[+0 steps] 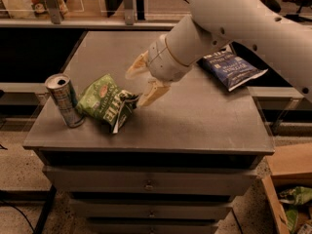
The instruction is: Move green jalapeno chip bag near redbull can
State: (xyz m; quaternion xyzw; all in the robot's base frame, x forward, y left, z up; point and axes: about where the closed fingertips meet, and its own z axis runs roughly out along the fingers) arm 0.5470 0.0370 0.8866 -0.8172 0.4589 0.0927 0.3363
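Near the table's (195, 121) front-left corner, the green jalapeno chip bag (106, 104) lies just beside the redbull can (65, 101), with the end effector (136, 87) spread apart at the bag's far side.

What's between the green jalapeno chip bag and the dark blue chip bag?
Camera view: only the open claw and its wrist, the claw right beside the green jalapeno chip bag.

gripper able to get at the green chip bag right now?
Probably yes. The gripper is open right beside the green jalapeno chip bag, nothing between them; the redbull can stands on the bag's far side.
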